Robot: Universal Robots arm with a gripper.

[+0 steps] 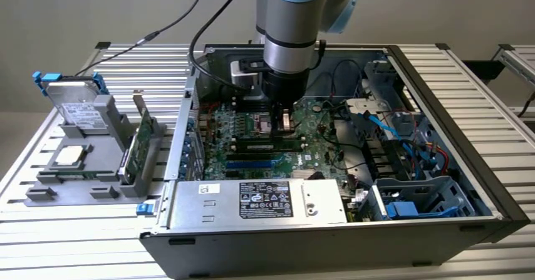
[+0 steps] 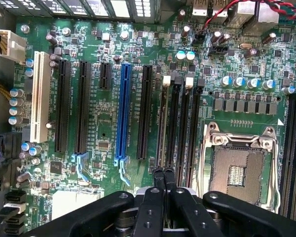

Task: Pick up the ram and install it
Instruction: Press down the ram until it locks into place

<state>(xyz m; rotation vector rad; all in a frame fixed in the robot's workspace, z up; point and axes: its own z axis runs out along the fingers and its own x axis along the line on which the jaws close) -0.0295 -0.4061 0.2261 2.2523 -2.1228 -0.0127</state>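
Note:
My gripper hangs low inside the open computer case, over the motherboard and just beside the processor socket. In the wrist view its fingertips are pressed together, the gripper is shut, and nothing shows between them. They point at the near end of the row of black memory slots. A thin brownish-green edge runs along the slot in line with the fingers. I cannot tell whether that edge is the ram seated there.
A grey tray at the exterior view's left holds a hard drive, a square silver processor chip and an upright green card. The power supply fills the case front. Cables and a drive cage crowd its right side.

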